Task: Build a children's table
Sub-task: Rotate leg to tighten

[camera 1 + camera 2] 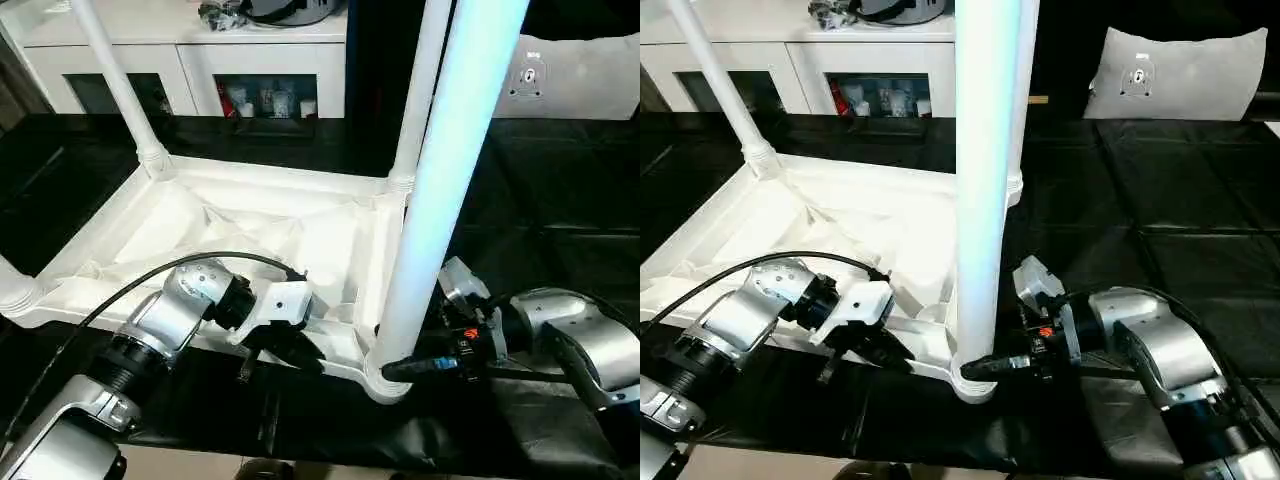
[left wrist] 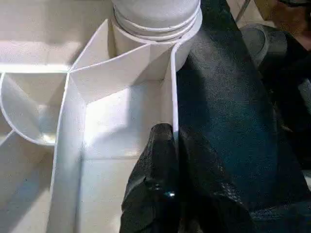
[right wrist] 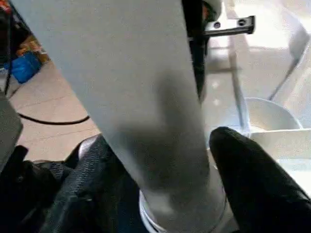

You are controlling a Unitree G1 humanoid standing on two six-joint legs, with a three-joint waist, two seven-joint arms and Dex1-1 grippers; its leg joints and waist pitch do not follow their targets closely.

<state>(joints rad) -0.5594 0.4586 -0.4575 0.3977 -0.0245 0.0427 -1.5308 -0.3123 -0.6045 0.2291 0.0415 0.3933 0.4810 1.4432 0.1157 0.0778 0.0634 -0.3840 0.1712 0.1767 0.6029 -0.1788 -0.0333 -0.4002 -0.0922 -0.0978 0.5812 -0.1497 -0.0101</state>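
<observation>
The near table leg [image 1: 440, 190] rises through the centre-right of the head frames, seated upright in the corner socket [image 1: 385, 378] at lower centre. The right end effector [image 3: 194, 194] is clamped on that leg just above the socket, one black finger on each side. The left end effector [image 2: 167, 170] grips the raised rim [image 2: 169, 97] of the upturned table top [image 1: 230, 235], fingers closed across the thin wall. The top lies on black sheeting [image 1: 1160, 210]. Two more legs [image 1: 115, 85] stand at its far corners. A white cabinet [image 1: 190, 60] sits upper left, a grey-white cushion [image 1: 1180, 75] upper right.
</observation>
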